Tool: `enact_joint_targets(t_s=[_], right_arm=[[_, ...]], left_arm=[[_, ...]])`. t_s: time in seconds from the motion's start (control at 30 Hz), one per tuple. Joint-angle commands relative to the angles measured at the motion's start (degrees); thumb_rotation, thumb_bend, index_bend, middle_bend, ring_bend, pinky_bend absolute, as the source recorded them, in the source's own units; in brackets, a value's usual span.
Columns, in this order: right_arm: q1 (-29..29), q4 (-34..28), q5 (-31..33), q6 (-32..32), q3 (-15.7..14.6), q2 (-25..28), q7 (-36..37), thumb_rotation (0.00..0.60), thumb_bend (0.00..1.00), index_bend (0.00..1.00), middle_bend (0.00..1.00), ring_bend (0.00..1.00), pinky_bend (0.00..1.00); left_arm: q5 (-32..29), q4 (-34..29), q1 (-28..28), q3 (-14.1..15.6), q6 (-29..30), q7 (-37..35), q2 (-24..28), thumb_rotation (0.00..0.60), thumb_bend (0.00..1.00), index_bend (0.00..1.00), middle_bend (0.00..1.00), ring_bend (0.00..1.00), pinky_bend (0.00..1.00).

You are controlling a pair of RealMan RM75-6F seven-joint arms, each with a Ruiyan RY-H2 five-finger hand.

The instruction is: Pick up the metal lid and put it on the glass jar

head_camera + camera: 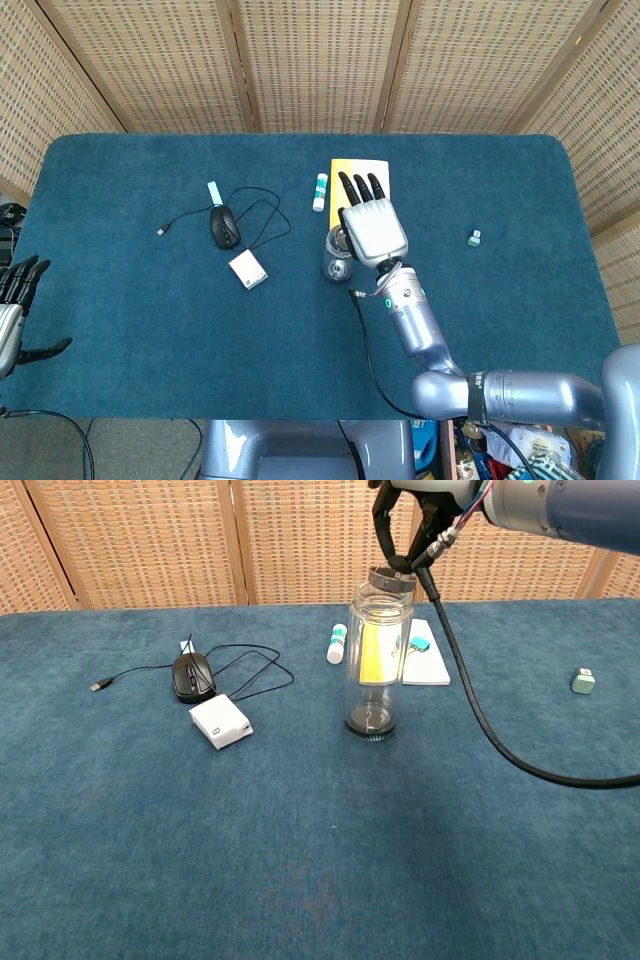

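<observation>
The glass jar (379, 658) stands upright mid-table, also seen from above as the jar (336, 256). My right hand (371, 226) hovers over the jar's right side, its fingers (390, 530) pinching the metal lid (392, 578). The lid sits tilted at the jar's mouth, touching or just above the rim; which one I cannot tell. In the head view the lid is partly hidden under the hand. My left hand (14, 315) hangs at the table's left front edge, fingers spread, holding nothing.
A black mouse (192, 675) with its cable, a white box (221, 722), a white tube (336, 643) and a yellow notepad (364, 176) lie around the jar. A small green block (584, 681) sits far right. My right arm's black cable (480, 710) drapes beside the jar.
</observation>
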Motion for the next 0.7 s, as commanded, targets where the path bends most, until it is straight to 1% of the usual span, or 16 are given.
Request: enact_joint_targets(t_s=[0.03, 0.27, 0.5, 0.53, 0.6, 0.63, 0.67, 0.7], right_arm=[[0.2, 0.3, -0.01, 0.18, -0.17, -0.53, 0.27, 0.6, 0.65, 0.67, 0.07, 0.0, 0.04], [0.82, 1.54, 0.29, 0.27, -0.92, -1.45, -0.33, 0.6, 0.65, 0.67, 0.07, 0.0, 0.04], [1.14, 2.33, 0.47, 0.4, -1.04, -1.94, -0.26, 0.6, 0.65, 0.67, 0.07, 0.0, 0.04], [1.22, 2.37, 0.7, 0.28, -1.15, -2.02, -0.37, 0.6, 0.65, 0.63, 0.06, 0.0, 0.04], [1.32, 2.35, 0.96, 0.06, -1.31, -2.09, -0.51, 0.6, 0.62, 0.45, 0.04, 0.0, 0.04], [1.36, 2.26, 1.0, -0.11, -1.4, -2.09, -0.53, 0.6, 0.58, 0.3, 0.02, 0.0, 0.04], [1.39, 2.22, 0.85, -0.25, -1.44, -2.12, -0.35, 0.6, 0.52, 0.18, 0.01, 0.0, 0.04], [1.39, 2.22, 0.68, -0.27, -1.46, -2.14, -0.21, 0.6, 0.48, 0.12, 0.0, 0.0, 0.04]], left_arm=[[-0.09, 0.05, -0.05, 0.01, -0.1, 0.06, -0.05, 0.6, 0.0, 0.0, 0.0, 0.0, 0.0], [-0.36, 0.2, -0.11, -0.09, -0.13, -0.1, -0.06, 0.6, 0.0, 0.0, 0.0, 0.0, 0.0], [-0.68, 0.31, -0.27, -0.17, -0.42, -0.21, -0.03, 0.6, 0.0, 0.0, 0.0, 0.0, 0.0], [-0.7, 0.32, -0.29, -0.17, -0.44, -0.19, -0.02, 0.6, 0.0, 0.0, 0.0, 0.0, 0.0], [-0.71, 0.31, -0.31, -0.16, -0.48, -0.2, -0.02, 0.6, 0.0, 0.0, 0.0, 0.0, 0.0], [-0.71, 0.3, -0.32, -0.16, -0.48, -0.19, -0.02, 0.6, 0.0, 0.0, 0.0, 0.0, 0.0], [-0.71, 0.31, -0.32, -0.16, -0.45, -0.18, -0.03, 0.6, 0.0, 0.0, 0.0, 0.0, 0.0], [-0.7, 0.32, -0.31, -0.15, -0.44, -0.18, -0.03, 0.6, 0.0, 0.0, 0.0, 0.0, 0.0]])
